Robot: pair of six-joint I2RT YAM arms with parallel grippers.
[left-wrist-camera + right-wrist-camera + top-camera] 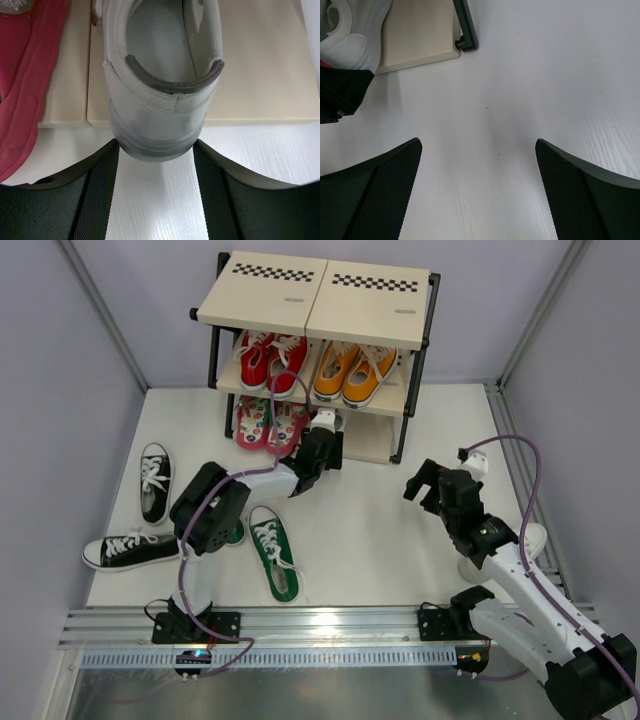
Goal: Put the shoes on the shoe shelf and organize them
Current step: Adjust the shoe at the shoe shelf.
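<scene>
Looking down from the top camera, the shoe shelf (260,305) sits at the back of the worktop (380,530). Its middle board has the red pair (272,360) on the left and the orange pair (352,370) on the right. The bottom board has the pink flip-flops (268,423) on the left and, right beside them, a white shoe (325,420), with the left arm (270,480) reaching in to it. Out on the worktop are two black sneakers (154,483) at the left, one on its sole and one that looks tipped on its side. There's also a green sneaker (273,552) near the left arm's base and a second green one mostly hidden under that arm. The right arm (470,515) hangs over the worktop, well apart from the shelf.

Left wrist camera: the left jaws are opening around the white shoe's heel, a finger (100,200) at each side. The shoe rests on the pale bottom board, heel sticking out past the front edge, a flip-flop just to its left.

Right wrist camera: the right jaws are spread wide with nothing between them, fingers (375,200) over white worktop. The shelf's corner and black foot (466,30) show up top.
</scene>
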